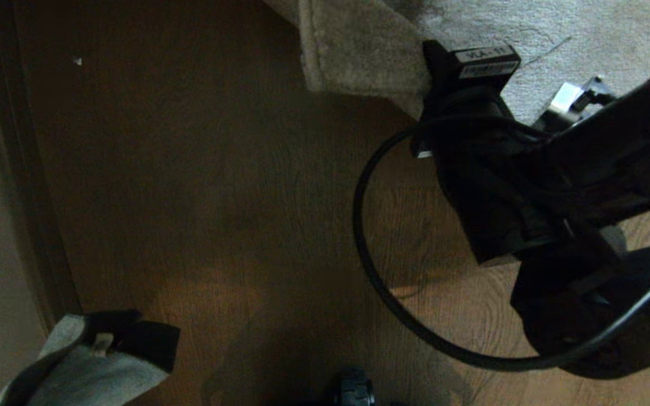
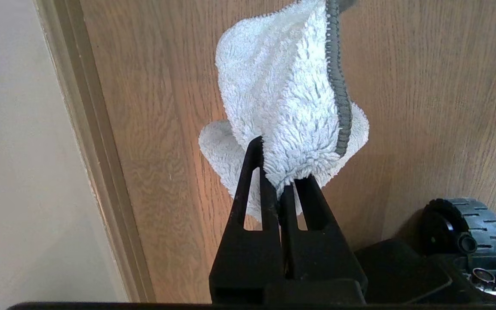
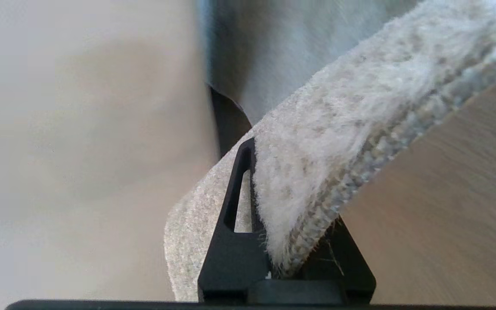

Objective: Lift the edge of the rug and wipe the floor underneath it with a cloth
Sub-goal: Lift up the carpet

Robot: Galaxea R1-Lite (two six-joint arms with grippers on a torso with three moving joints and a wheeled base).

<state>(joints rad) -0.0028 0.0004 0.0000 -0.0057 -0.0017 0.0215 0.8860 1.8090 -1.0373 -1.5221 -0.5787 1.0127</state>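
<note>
Nearest the robot, at the lower left of the head view, the left gripper [image 1: 133, 344] was seen parked low beside the body, with the cloth [image 1: 85, 372] hanging from it. In the left wrist view its jaws were pressed together on a fold of the cloth [image 2: 286, 107], a pale fluffy rag with a grey stitched hem, which was held above the floor [image 2: 424, 107] and not touching it. A pale wall [image 2: 15, 150] and a skirting board [image 2: 97, 172] were seen running alongside the wood planks, and a ribbed wheel of the base [image 2: 467, 224] was seen close by.

Farther out, the brown wood-grain floor [image 1: 218, 197] was left bare across the middle of the head view. On the right, the right arm [image 1: 528, 186] was stretched forward, with a black cable [image 1: 392, 299] looped over it.

Farthest away, at the top of the head view, the rug edge [image 1: 359, 51] was found folded up and back over the rest of the rug, its corner raised off the floor. The tips of the right gripper were hidden behind the wrist there. In the right wrist view the right gripper [image 3: 291, 241] was shown with its jaws pinching the rug edge [image 3: 351, 142], the plush pile and the woven border being clamped between them, with bare floor [image 3: 446, 224] visible beside it.
</note>
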